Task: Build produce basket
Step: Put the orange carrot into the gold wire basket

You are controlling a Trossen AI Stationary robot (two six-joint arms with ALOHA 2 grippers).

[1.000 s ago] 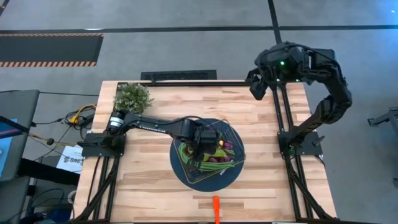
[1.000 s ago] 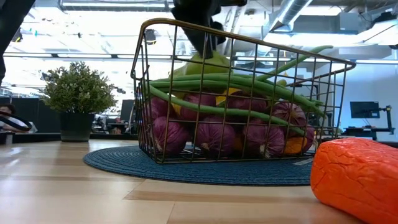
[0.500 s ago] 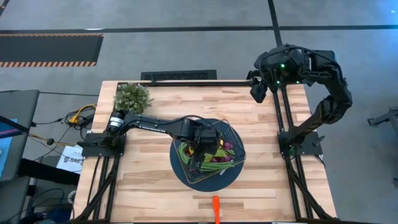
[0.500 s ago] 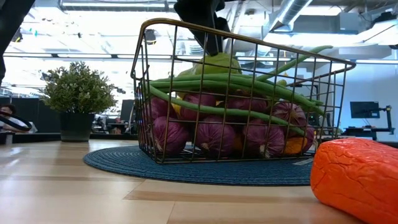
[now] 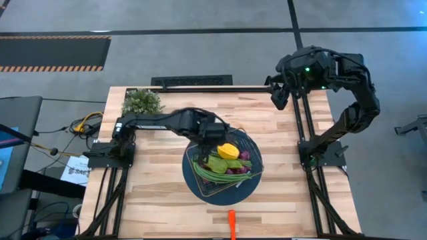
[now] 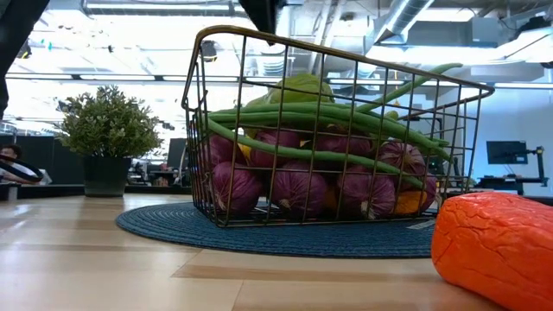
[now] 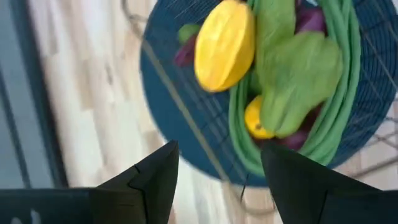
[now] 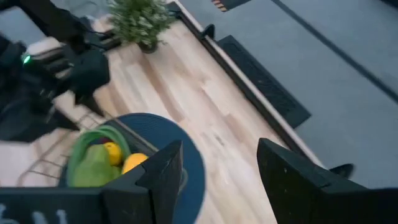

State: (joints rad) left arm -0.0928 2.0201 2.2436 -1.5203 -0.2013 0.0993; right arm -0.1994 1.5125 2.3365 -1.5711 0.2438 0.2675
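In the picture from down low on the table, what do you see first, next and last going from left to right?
Leafy potted plant → wire basket full of produce, on the blue mat → big orange carrot.

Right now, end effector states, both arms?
Left end effector: open, empty, above the basket.
Right end effector: open, empty, parked at the table's far corner.

Tabletop [image 5: 160, 180]: pale wood planks, smooth, satin sheen. Basket [image 6: 216, 130]: thin metal wire, glossy brass-toned in the low view. Round mat [image 6: 155, 226]: dark blue, woven, matt. Yellow pepper [image 7: 224, 45]: smooth, plastic-looking, slight gloss. Orange carrot [image 6: 497, 250]: matt, wrinkled surface. Green beans [image 6: 302, 117]: smooth.
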